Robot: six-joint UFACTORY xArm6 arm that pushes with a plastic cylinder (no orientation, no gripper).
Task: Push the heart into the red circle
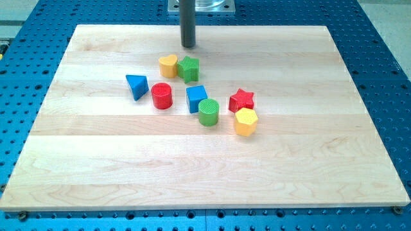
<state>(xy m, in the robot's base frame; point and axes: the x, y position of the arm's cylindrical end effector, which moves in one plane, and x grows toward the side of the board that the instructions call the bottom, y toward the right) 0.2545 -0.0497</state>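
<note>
My tip (pixel 188 45) rests on the counter (pixel 96 160) just beyond the yellow heart (pixel 168 65), the red circle (pixel 162 96) lying nearer; there is no claw.

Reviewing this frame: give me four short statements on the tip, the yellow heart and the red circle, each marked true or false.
1. My tip touches the yellow heart. False: it stands apart, toward the view's top.
2. The green star sits against the heart's right side in the view. True.
3. The red circle lies toward the view's top from the heart. False: toward the bottom.
4. The blue triangle lies to the view's left of the red circle. True.
</note>
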